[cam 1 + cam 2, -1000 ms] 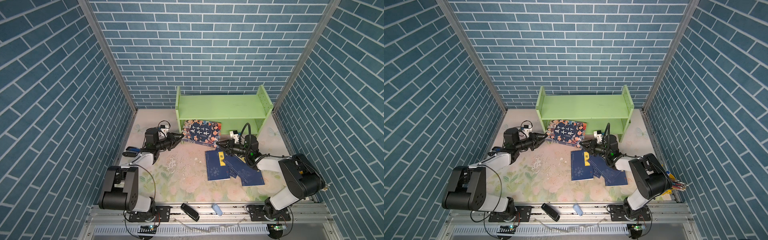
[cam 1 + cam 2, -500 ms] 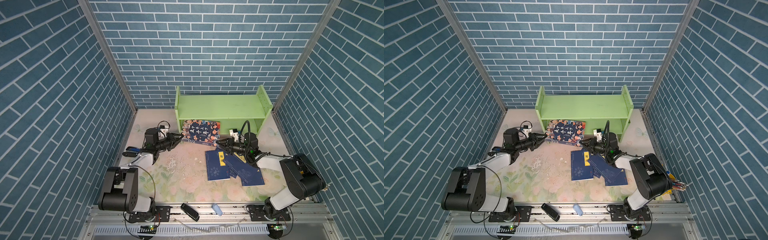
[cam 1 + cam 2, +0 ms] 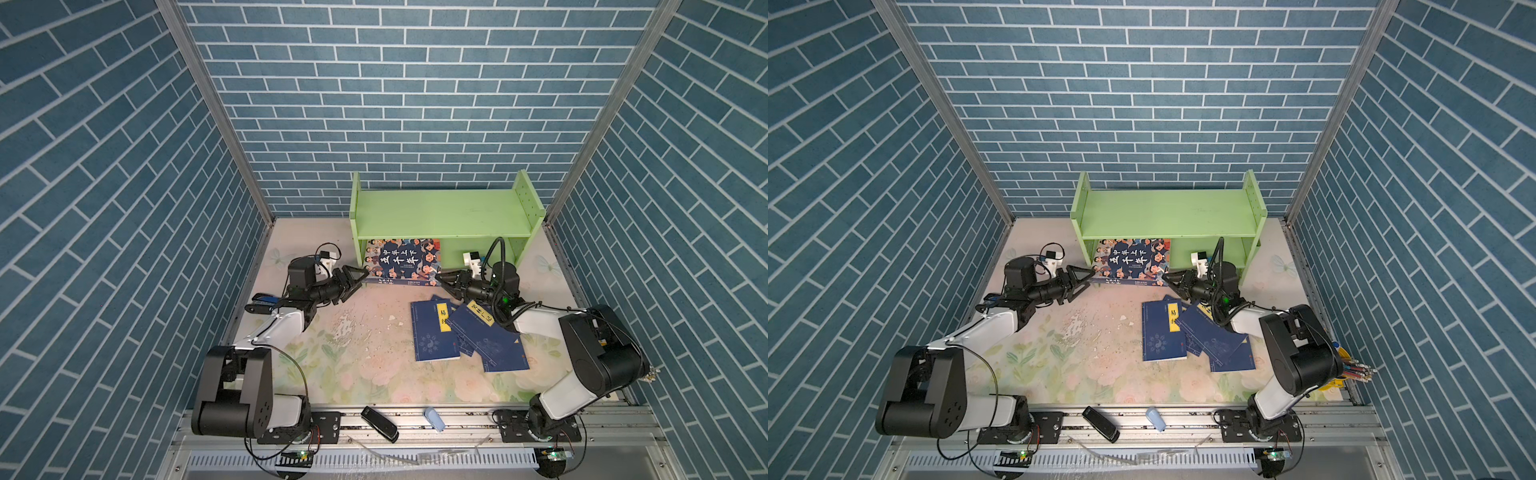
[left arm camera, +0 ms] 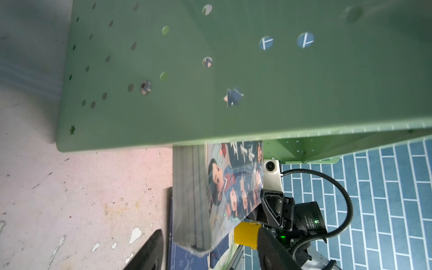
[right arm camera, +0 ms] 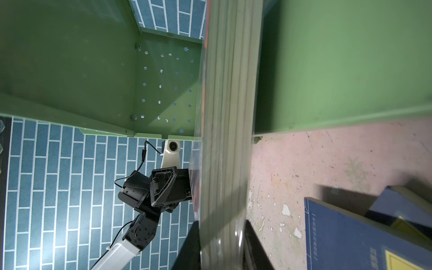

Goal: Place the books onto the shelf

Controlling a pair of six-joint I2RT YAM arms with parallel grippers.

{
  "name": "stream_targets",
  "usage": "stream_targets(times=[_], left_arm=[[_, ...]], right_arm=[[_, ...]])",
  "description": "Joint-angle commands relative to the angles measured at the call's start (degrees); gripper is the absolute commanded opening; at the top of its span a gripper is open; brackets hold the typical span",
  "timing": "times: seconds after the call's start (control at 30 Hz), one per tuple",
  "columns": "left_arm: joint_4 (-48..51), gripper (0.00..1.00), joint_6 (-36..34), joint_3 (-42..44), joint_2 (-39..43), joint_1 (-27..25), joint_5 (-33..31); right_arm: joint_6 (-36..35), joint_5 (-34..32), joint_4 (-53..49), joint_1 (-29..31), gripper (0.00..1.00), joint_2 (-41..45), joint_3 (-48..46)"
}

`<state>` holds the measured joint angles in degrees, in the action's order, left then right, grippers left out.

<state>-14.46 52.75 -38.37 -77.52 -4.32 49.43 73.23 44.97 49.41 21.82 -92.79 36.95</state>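
Observation:
The large book [image 3: 401, 261] with cartoon figures leans in the lower tier of the light green shelf [image 3: 440, 212], its front edge held up off the table; both top views show it [image 3: 1133, 262]. My left gripper [image 3: 360, 279] stands open at the book's left front corner. In the left wrist view that corner [image 4: 194, 222] sits between the fingers [image 4: 149, 252] with a gap on each side. My right gripper [image 3: 441, 277] is shut on the book's right front corner, and its wrist view shows the page edge [image 5: 224, 163] clamped. Several thin navy books [image 3: 434, 332] with yellow labels lie overlapping on the table.
The shelf's perforated side panel [image 4: 233, 81] is right beside my left gripper. A black device [image 3: 379, 424] and a pale blue piece [image 3: 434, 419] lie on the front rail. A holder of pencils [image 3: 1350, 368] stands at the right wall. Brick-patterned walls enclose the table.
My left gripper has opened and let go of the large book's left corner. The right gripper keeps its hold, and the book sits slightly further into the shelf.

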Motion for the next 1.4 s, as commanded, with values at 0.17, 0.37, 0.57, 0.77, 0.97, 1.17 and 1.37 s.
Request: stream_targets(times=[0.17,0.37,0.57,0.77,0.97,1.17,1.37], left_arm=[[14.03,0.61,-11.42,-5.07,2.56,-0.19,-2.47],[17.94,0.54,-14.96,-6.35,3.51,-0.17,-3.97],[17.35,0.42,-14.72,-6.18,3.39,-0.17,-3.97],[16.48,0.40,-14.65,-5.72,3.24,-0.17,-3.93],[16.06,0.46,-14.61,-5.63,3.34,-0.17,-4.24],[15.34,0.49,-14.42,-5.83,2.63,-0.25,-4.94],[19.22,0.48,-18.37,-6.63,2.81,-0.25,-8.08]], right_arm=[[3.14,-1.44,11.65,-1.17,0.00,-3.22,3.91],[2.88,-0.86,10.22,-1.39,0.00,-4.21,5.71],[2.86,-0.58,10.10,-1.52,0.00,-5.66,6.90],[3.15,0.46,9.42,-1.70,0.01,-7.89,9.81],[2.97,0.57,8.42,-1.79,0.09,-8.28,11.15],[3.06,0.65,8.31,-1.81,0.32,-7.78,9.97],[2.21,0.53,6.22,-1.88,0.47,-6.02,8.59]])
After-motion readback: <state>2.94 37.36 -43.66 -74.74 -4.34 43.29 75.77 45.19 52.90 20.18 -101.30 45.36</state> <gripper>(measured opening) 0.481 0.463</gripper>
